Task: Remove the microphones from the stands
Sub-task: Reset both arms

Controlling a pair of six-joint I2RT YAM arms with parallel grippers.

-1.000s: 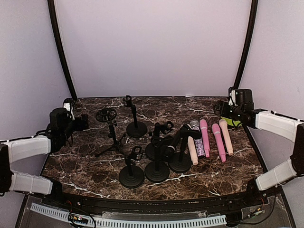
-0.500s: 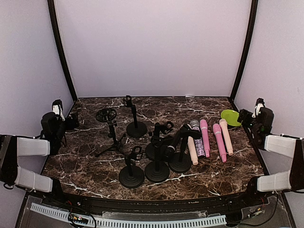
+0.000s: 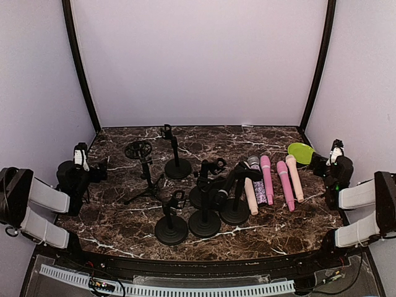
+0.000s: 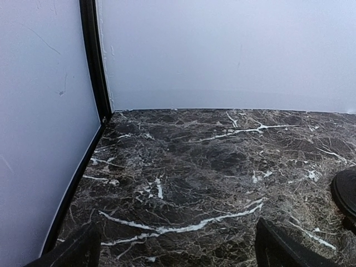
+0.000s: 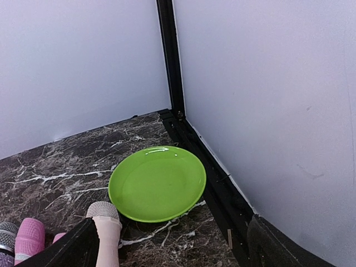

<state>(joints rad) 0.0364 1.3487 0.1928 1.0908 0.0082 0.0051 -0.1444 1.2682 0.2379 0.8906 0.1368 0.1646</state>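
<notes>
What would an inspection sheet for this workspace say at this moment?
surface: dark marble table, no spills or damage seen.
job's things: black stands grouped mid-table; five microphones lying in a row to their right; one stand seems to hold a black microphone, unsure.
clutter: green plate, empty, in the far right corner.
grippers: left claw open, holding nothing, at the left edge; right claw open, holding nothing, at the right edge.
cables: wires at the near frame, off the tabletop.
surroundings: plain pale walls, black corner posts.
</notes>
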